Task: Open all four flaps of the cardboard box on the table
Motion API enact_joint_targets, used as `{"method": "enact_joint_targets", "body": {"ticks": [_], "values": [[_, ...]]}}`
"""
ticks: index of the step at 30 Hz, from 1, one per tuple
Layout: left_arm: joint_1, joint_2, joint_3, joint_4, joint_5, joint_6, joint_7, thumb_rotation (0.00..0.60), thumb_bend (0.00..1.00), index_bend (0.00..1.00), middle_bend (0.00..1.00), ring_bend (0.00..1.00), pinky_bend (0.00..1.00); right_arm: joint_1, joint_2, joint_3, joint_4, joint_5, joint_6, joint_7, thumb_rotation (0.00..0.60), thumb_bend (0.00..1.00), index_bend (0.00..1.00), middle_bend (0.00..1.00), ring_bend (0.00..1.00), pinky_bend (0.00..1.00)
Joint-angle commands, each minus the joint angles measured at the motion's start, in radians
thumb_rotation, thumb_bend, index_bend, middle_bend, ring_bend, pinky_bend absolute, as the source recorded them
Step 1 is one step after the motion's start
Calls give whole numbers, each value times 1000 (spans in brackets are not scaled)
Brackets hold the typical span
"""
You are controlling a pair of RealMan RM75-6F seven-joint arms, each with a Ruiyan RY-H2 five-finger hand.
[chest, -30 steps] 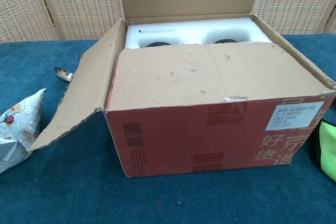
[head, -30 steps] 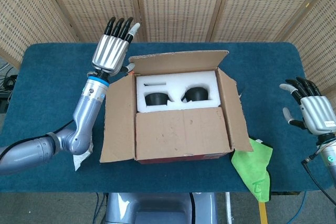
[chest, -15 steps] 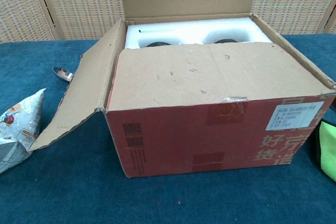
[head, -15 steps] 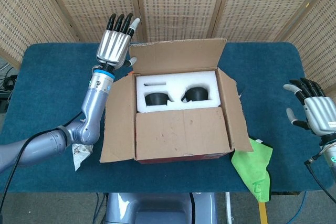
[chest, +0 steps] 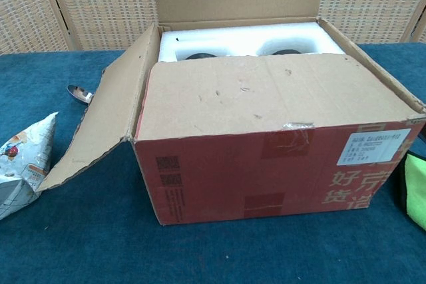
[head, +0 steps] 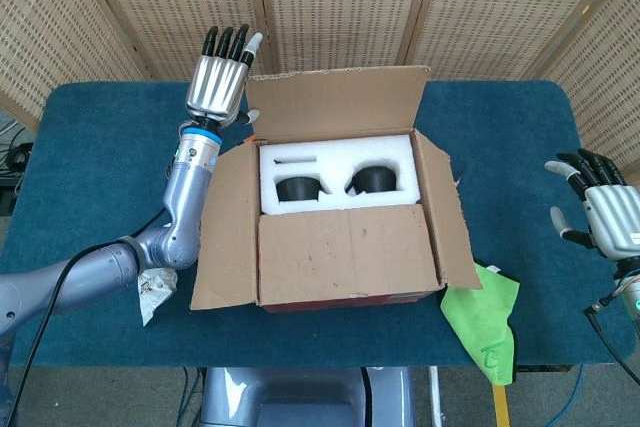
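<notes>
The left hand is raised beside the back flap, fingers straight, holding nothing.

Your head view looks steeply down on the whole table; your chest view faces the box low and close. Both share the box.

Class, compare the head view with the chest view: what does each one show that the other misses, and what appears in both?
Head view only: the whole left hand raised beside the back flap, the right hand, both open.

Chest view only: a spoon and the box's white label.

Both: the cardboard box, its white foam insert, the green cloth and the snack packet.
</notes>
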Motion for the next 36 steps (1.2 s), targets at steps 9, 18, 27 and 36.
{"method": "enact_joint_targets", "body": {"ticks": [9, 18, 27, 36], "values": [[3, -19, 8, 41, 5, -4, -7, 485, 80, 0, 0, 0, 0, 0, 0, 1, -4, 2, -3, -7, 600, 504, 184, 137, 0, 63], [15, 5, 9, -2, 30, -27, -40, 484, 81, 4, 0, 0, 0, -4, 4, 1, -6, 4, -2, -8, 600, 504, 184, 137, 0, 63], [59, 126, 18, -199, 26, -85, -87, 500, 220, 234, 0, 0, 0, -5, 4, 0, -7, 0, -1, -5, 600, 505, 184, 137, 0, 63], [97, 237, 45, -381, 30, -138, -159, 261, 268, 316, 0, 0, 0, -10, 4, 0, -14, -3, 7, -6, 600, 504, 184, 137, 0, 63]]}}
